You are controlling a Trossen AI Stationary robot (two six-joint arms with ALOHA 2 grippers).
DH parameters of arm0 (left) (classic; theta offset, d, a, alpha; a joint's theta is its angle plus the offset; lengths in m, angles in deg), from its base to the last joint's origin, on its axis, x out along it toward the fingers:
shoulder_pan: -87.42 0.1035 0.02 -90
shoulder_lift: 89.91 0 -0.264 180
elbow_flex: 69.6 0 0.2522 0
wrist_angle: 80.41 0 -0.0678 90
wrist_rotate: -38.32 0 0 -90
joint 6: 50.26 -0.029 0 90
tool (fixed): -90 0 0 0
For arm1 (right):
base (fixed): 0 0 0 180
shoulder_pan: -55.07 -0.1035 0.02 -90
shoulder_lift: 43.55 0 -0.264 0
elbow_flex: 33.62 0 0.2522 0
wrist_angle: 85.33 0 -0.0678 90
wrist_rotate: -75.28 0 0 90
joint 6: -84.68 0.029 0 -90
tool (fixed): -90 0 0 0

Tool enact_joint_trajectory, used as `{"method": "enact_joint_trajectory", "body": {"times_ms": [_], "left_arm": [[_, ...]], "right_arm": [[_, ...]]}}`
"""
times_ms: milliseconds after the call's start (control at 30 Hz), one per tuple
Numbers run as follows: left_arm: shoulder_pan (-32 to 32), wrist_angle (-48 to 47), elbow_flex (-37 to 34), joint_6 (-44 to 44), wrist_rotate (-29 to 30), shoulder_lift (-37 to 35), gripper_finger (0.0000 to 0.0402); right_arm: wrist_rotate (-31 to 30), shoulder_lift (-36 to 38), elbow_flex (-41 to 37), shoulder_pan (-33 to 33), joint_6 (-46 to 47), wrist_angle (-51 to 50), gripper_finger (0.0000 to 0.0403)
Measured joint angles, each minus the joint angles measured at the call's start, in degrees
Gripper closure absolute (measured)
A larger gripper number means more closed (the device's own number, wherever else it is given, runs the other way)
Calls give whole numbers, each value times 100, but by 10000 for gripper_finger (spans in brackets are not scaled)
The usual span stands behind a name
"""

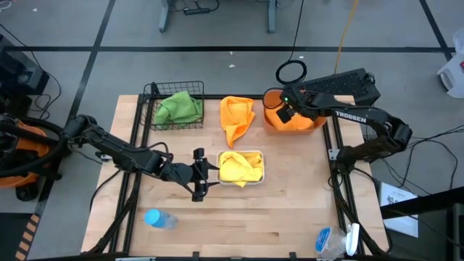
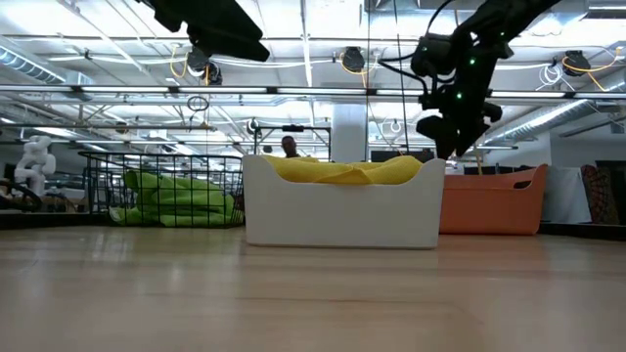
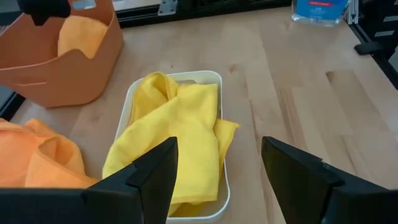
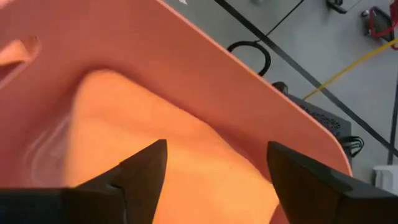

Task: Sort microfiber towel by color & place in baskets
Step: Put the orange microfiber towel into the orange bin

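Nearest the low camera stands the white tray (image 2: 340, 210), heaped with a yellow towel (image 3: 177, 137) (folded loosely, one corner spilling over the rim), which in the high view lies just below the table's centre. At its 9 o'clock the left gripper (image 1: 201, 174) sits just beside the tray with its fingers spread wide and holding nothing, probably because the yellow cloth has been let go there. At 11 o'clock from the tray, the black wire basket (image 1: 154, 106) holds a green towel (image 1: 178, 108); at 12 o'clock an orange towel (image 1: 237, 116) lies loose on the bare wood, unsorted as yet. At 1 o'clock the right gripper (image 1: 283, 110) hangs over the orange tub (image 1: 313, 124), fingers wide apart and empty above orange cloth already inside, so that colour seems half done. White lettering on the right arm reads TROSSEN. A blue bottle (image 1: 159, 218) lies at 7 o'clock, away from the sorting.
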Motion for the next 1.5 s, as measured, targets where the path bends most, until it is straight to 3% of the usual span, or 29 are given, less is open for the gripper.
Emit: {"method": "enact_joint_trajectory", "body": {"times_ms": [167, 333, 500, 600, 667, 767, 933, 1067, 1267, 1400, 1500], "left_arm": [[0, -19, 0, 0, 2, 0, 164], [21, 46, 0, -173, 75, 0, 164], [314, 526, 0, -649, 1061, 0, 164], [766, 812, 2, -1176, 1468, 0, 164], [1223, 964, 7, -1477, 1246, 0, 167], [2060, 1006, 154, -1465, 328, 16, 181], [3237, 979, 515, -1182, -1128, 334, 215], [3712, 930, 885, -1208, -1244, 727, 229], [4140, -363, 1679, -1252, -1361, 1558, 226], [4161, -1118, 1898, -1548, -1671, 2081, 211], [4027, -1152, 1923, -1385, -1663, 2215, 199]], "right_arm": [[242, 351, 7, -13, 255, -353, 127], [449, 588, -260, -147, 784, -697, 160], [463, 648, -805, -442, 681, 3, 210], [135, 834, -1051, -747, 436, 682, 233], [-164, 1070, -1111, -969, 216, 957, 241], [-468, 1475, -1110, -1292, -136, 1236, 245], [-416, 2031, -1110, -1730, -450, 1357, 245], [-307, 2207, -1110, -2089, -483, 1234, 245], [28, 2199, -1110, -2606, -272, 1186, 245], [16, 2186, -1112, -2894, -144, 1185, 245], [14, 2186, -1112, -3107, -33, 1185, 245]]}}
